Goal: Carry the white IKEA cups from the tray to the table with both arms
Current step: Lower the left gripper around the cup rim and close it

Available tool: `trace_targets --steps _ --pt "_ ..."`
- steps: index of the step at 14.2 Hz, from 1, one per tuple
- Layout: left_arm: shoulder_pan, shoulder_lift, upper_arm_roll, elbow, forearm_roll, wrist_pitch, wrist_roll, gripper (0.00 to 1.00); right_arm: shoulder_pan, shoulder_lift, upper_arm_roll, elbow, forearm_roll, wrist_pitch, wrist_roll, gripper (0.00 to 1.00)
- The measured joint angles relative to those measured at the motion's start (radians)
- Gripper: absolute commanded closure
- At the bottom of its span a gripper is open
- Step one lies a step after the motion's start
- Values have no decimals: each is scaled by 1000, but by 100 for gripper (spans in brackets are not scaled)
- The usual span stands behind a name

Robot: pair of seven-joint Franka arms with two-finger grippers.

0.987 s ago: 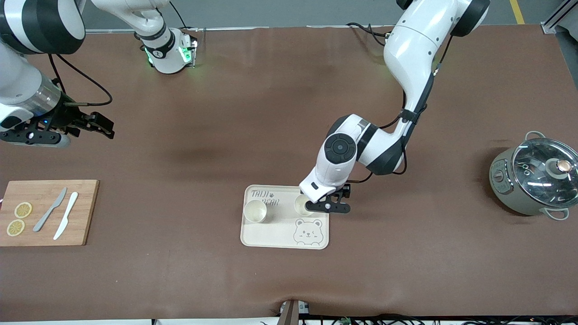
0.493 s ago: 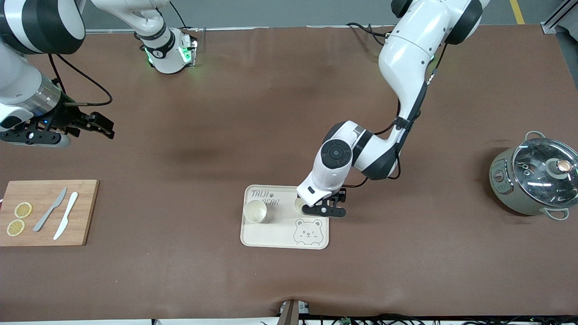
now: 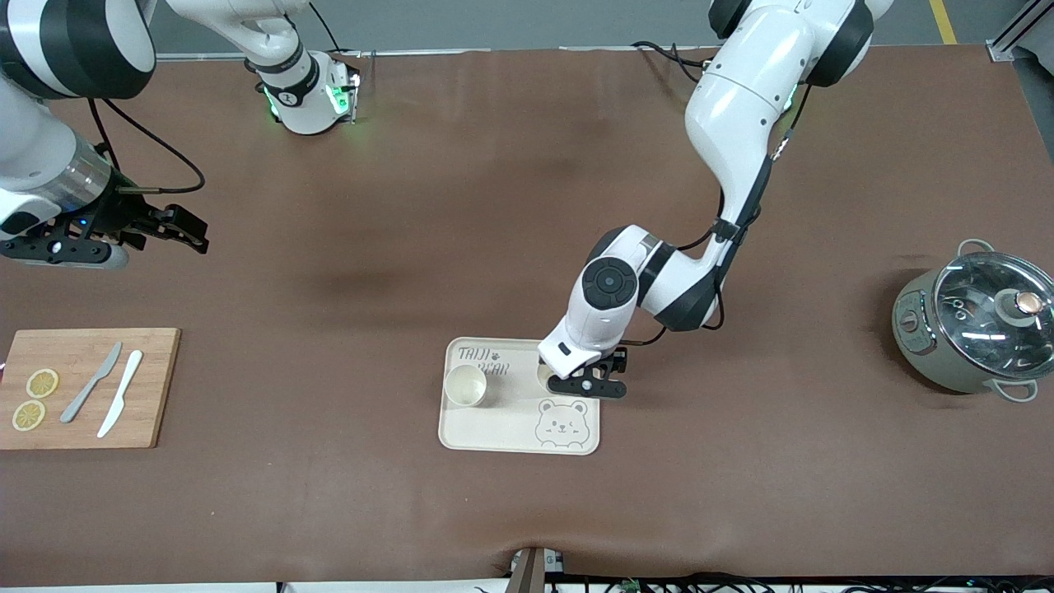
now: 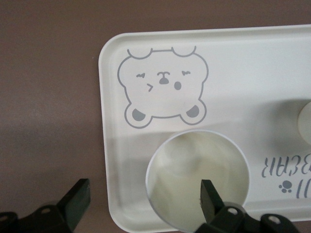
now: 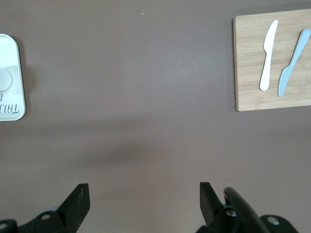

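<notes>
The left gripper (image 4: 141, 204), jaws spread wide above one white IKEA cup (image 4: 198, 179) without touching it, has slid slightly toward the right arm's end of the bear-printed tray (image 3: 510, 428) (both cups stand there); the other cup (image 3: 465, 385) hasn't moved; the right gripper (image 5: 141, 204) waits open over bare table.

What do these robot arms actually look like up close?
Both arms are glossy white with rounded shells and black joint bands. The left arm has a round black cap at its wrist and a black cable along it. The right arm has a silver wrist ring and looping black cable. Each ends in a black two-finger gripper: left gripper, right gripper.
</notes>
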Motion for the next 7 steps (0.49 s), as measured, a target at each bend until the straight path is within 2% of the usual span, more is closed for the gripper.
trace_targets --steps 7 --pt "-8 22 13 13 0 26 0 0 2 0 3 0 0 3 6 0"
